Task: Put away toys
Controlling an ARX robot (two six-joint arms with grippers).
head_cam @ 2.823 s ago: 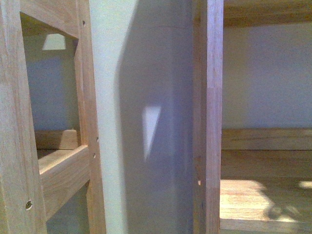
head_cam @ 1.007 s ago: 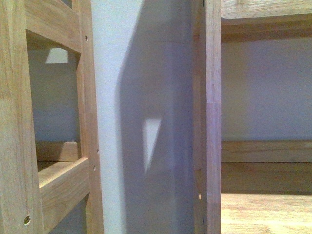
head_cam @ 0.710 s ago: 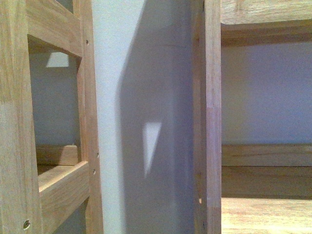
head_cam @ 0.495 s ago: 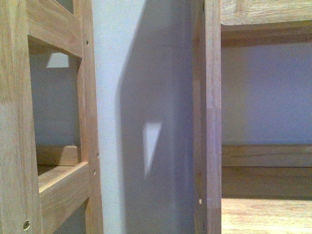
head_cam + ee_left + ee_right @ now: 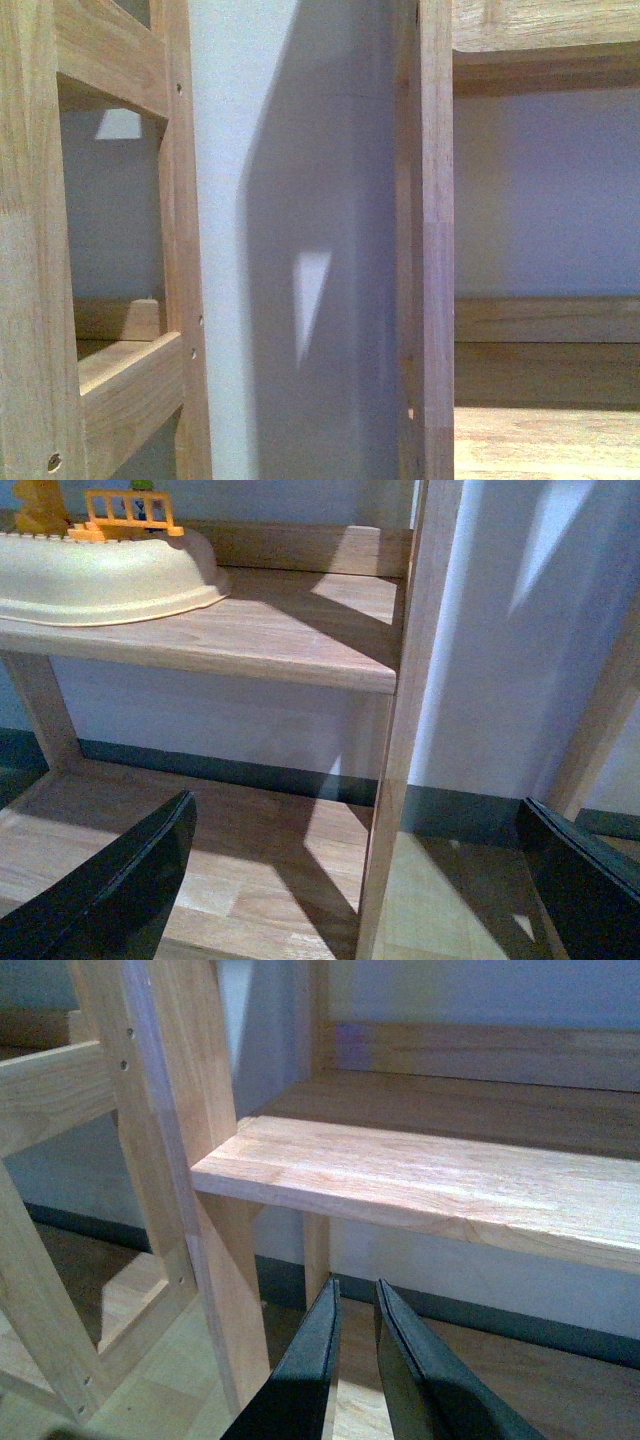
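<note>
No plush toy shows in any view. My left gripper [image 5: 355, 820] is open and empty; its two black fingers [image 5: 120, 885] stand wide apart on either side of a wooden shelf post [image 5: 400, 740], low in front of the shelf unit. My right gripper [image 5: 357, 1295] is nearly shut with nothing between its fingers, just below the front edge of a bare wooden shelf board [image 5: 420, 1175]. Neither gripper shows in the front view, which looks close at a wooden upright [image 5: 430, 240] and the wall.
A cream plastic play base [image 5: 100, 575] with orange toy pieces [image 5: 130, 510] sits on the shelf in the left wrist view. A wooden side frame with crossbars [image 5: 120, 1150] stands beside the right gripper. A lower shelf board [image 5: 200, 850] lies beneath.
The front view has risen: the shelf board at the right and the crossbar at the left sit lower in the picture than before. In the last half second nothing has visibly moved.
</note>
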